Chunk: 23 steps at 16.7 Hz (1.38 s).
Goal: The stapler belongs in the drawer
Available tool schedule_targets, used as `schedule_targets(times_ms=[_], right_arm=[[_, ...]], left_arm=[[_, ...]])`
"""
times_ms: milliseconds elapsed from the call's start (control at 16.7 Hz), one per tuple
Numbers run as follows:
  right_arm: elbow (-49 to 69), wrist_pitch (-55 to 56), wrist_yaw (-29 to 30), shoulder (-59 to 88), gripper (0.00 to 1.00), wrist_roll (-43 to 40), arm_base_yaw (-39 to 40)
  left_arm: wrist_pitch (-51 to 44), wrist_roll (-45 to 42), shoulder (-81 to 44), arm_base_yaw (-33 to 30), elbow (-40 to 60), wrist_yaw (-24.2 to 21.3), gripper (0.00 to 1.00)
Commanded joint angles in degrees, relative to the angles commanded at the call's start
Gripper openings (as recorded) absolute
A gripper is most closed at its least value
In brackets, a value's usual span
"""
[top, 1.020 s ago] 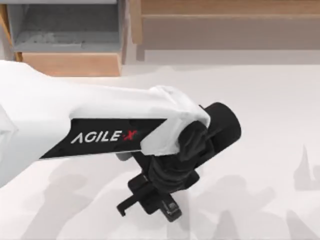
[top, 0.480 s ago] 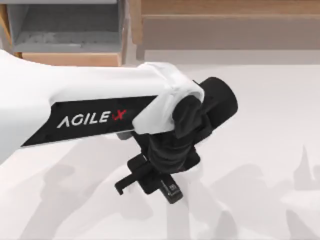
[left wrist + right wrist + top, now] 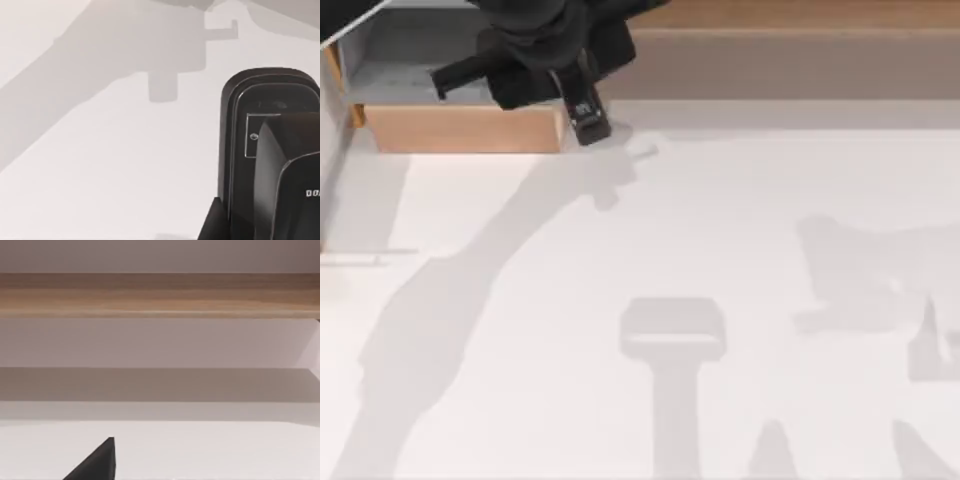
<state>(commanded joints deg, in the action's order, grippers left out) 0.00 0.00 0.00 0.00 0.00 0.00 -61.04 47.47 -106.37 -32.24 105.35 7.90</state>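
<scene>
Top view shows my left gripper [image 3: 558,82] up at the far left side of the table [image 3: 740,260]. It hangs over the right end of the drawer [image 3: 460,130]. My fingers are clamped on the stapler [image 3: 587,122]. The stapler is small and black with a little grey mark on it. It pokes out past the tan front of the drawer, just above the white table. It is not inside the drawer yet.

The drawer is pulled open. I can see its grey floor and grey walls behind the tan front board. Next to the drawer, on the right, a long brown shelf [image 3: 790,55] runs along the back of the table.

The table is white and smooth. Soft grey shadows lie on it. One long shadow slants from the drawer down to the near left corner. More shadows sit in the middle and on the right side.

My left wrist view shows the stapler [image 3: 265,100] very close, with its round end up in the air above the white table. One of my fingers [image 3: 295,190] lies against it.

My right wrist view looks at the brown shelf [image 3: 160,295] with pale wall behind it. A black bit of my right gripper [image 3: 97,462] sticks in at the edge. I cannot tell if that gripper is open or closed.
</scene>
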Motion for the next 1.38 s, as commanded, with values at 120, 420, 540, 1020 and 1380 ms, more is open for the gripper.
schedule_targets(times_ms=[120,420,540,1020,1380], right_arm=[[0.0,0.0,0.0,0.0,1.00,0.0,0.0],[0.0,0.0,0.0,0.0,1.00,0.0,0.0],[0.0,0.0,0.0,0.0,1.00,0.0,0.0],[0.0,0.0,0.0,0.0,1.00,0.0,0.0],[0.0,0.0,0.0,0.0,1.00,0.0,0.0]], left_arm=[[-1.3,-13.1,-0.1,6.6,6.5,-1.1,0.00],[-2.8,-39.7,-4.1,24.2,16.6,-4.3,0.00],[-2.9,-47.4,-6.9,31.0,18.7,-5.6,0.00],[0.7,-66.3,-23.1,49.8,15.3,-10.5,0.00],[1.4,-69.1,-29.2,52.9,10.1,-12.5,0.00]])
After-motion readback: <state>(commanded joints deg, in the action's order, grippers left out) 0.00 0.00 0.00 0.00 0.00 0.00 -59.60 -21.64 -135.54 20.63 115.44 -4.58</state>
